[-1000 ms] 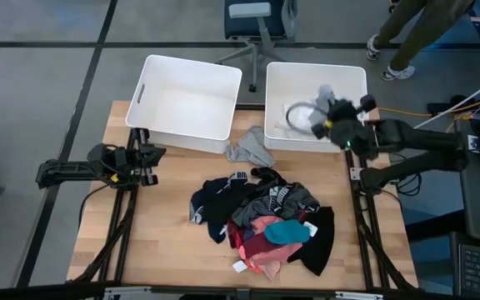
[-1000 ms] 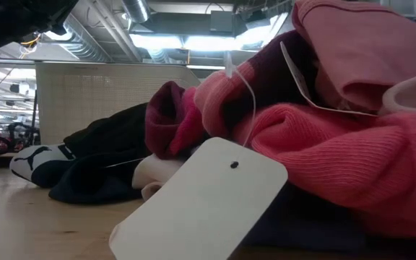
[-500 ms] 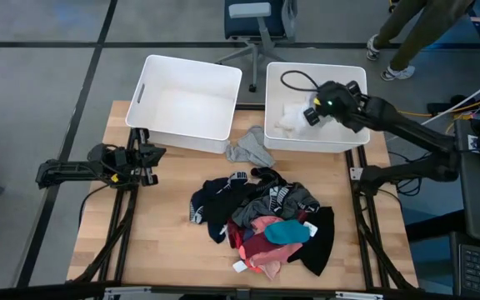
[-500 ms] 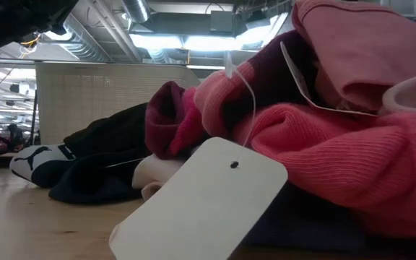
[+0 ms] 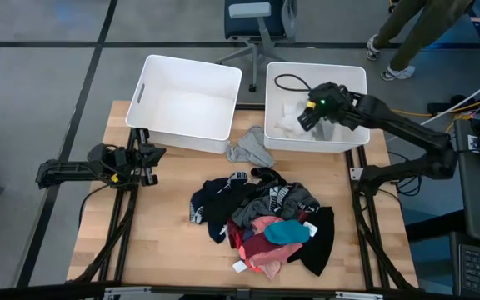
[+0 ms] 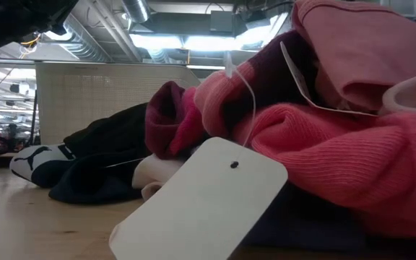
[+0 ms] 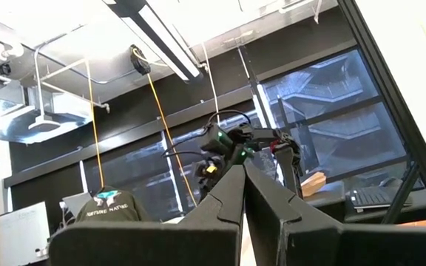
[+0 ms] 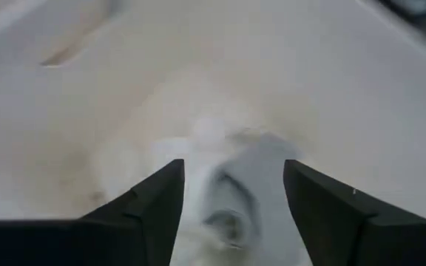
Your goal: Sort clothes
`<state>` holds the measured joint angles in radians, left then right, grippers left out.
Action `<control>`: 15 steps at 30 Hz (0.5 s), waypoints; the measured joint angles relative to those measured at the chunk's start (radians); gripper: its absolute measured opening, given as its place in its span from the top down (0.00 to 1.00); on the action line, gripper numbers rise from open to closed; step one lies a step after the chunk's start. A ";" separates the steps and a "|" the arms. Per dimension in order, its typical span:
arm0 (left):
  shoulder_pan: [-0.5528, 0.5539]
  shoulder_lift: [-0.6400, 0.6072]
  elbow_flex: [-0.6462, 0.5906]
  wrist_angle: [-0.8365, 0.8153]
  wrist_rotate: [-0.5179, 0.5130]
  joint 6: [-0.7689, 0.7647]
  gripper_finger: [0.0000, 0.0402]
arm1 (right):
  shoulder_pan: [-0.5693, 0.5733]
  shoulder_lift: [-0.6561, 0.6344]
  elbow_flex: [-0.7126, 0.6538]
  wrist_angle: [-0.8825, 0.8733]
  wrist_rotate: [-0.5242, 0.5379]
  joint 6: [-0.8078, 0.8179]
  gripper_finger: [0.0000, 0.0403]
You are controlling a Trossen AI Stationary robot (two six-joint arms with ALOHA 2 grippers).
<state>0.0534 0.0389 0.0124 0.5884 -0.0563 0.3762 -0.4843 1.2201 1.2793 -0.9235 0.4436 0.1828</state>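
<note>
Change: right gripper (image 5: pixel 307 117) has lowered over the far-right bin (image 5: pixel 357 79) within the last second, and its fingers (image 8: pixel 150 203) have parted from pinched to spread.
Meaning: pale garment (image 5: pixel 290 119) counts as dropped; one piece sorted, by my reading.
Garment and fingers: it lies on the bin floor just below the spread fingers, not gripped.
Remaining: clothes pile (image 5: pixel 265 221) sits mid-counter; grey garment (image 5: pixel 251 148) lies near the bins.
Left gripper (image 5: pixel 147 164): parked at the counter's left edge, fingers pressed together.
</note>
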 joint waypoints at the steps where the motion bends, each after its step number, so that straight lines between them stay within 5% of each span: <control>1: 0.000 0.000 0.000 0.000 0.000 -0.001 0.99 | 0.001 -0.005 0.000 0.006 -0.051 0.009 0.41; 6: 0.000 0.000 0.000 0.000 0.000 -0.001 0.99 | 0.084 -0.009 0.000 0.067 -0.218 0.016 0.41; 15: 0.000 0.000 0.000 0.000 0.000 -0.002 0.99 | 0.347 0.045 0.000 0.269 -0.132 -0.009 0.41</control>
<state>0.0532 0.0389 0.0124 0.5888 -0.0563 0.3740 -0.1376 1.2653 1.2793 -0.6542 0.3115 0.1741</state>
